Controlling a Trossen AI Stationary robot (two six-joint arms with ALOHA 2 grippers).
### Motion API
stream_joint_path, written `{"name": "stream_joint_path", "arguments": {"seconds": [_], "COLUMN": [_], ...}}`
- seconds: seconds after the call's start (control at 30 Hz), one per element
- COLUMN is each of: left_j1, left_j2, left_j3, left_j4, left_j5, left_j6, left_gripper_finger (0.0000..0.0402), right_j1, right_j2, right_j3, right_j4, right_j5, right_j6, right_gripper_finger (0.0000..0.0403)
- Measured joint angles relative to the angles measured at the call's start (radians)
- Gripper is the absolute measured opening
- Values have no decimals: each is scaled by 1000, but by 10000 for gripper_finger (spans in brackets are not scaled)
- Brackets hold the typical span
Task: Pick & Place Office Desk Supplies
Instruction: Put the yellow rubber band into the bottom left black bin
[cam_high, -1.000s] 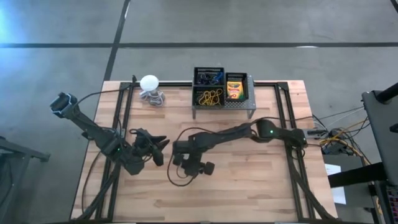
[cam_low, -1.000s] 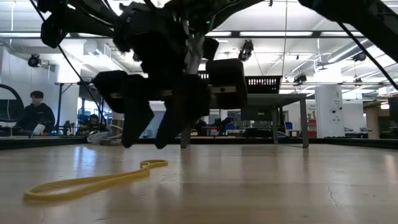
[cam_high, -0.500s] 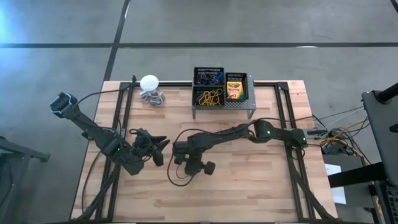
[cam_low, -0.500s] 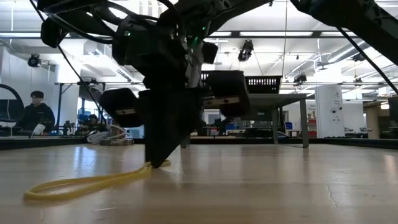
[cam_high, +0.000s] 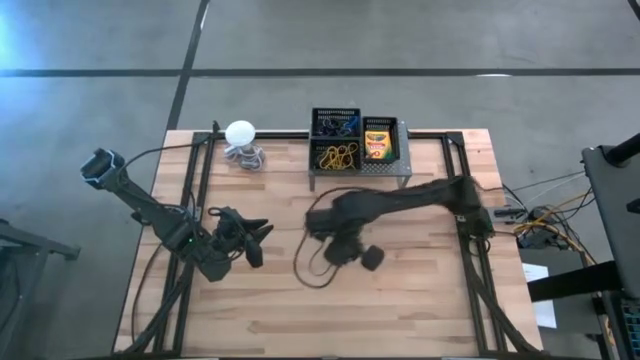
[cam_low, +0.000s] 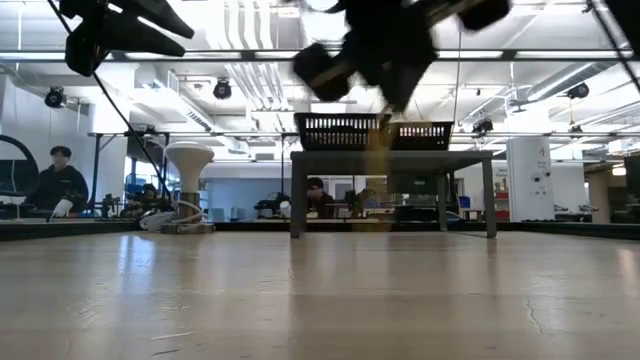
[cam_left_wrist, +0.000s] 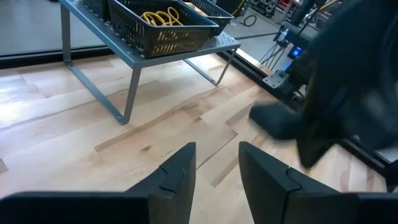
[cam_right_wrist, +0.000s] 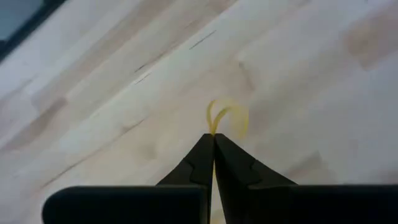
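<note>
- Right gripper (cam_right_wrist: 213, 140) hangs raised over mid-table, clenched on a yellow rubber band (cam_right_wrist: 227, 115), wide bare wood on all sides
- Left gripper (cam_left_wrist: 216, 165) rests released at the table's left
- Three mesh bins (cam_high: 349, 141) on a grey stand (cam_high: 360, 170) at the far edge; one crayon box (cam_high: 376, 143)

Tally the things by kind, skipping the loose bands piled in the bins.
Black mesh bins: 3
Crayon box: 1
Yellow rubber band, pinched in the right gripper: 1
White corded lamp: 1
Grey stand: 1
Total: 7
</note>
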Motion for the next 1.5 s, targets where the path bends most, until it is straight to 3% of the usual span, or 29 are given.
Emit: {"name": "stream_joint_path", "arguments": {"seconds": [0.17,0.37,0.5,0.73,0.97,1.13,1.3,1.5], "left_j1": [0,3,9,17,29,29,29,30], "left_j2": [9,37,47,47,47,47,47,47], "left_j3": [-4,-6,-6,-6,-5,-5,-5,-4], "left_j4": [33,73,114,148,154,156,159,174], "left_j5": [-18,-38,-40,-46,-46,-46,-33,-30], "left_j6": [0,37,91,170,190,190,186,185], "left_gripper_finger": [126,126,126,126,126,126,126,126], "right_j1": [-21,-58,-156,-364,-468,-496,-527,-512], "right_j2": [-305,-622,-750,-768,-678,-628,-629,-741], "right_j3": [-182,-360,-456,-603,-676,-675,-655,-612], "right_j4": [73,391,637,893,980,970,960,731], "right_j5": [24,411,450,396,388,387,390,416], "right_j6": [129,366,391,330,341,368,472,626], "right_gripper_finger": [8,8,8,8,8,22,80,131]}}
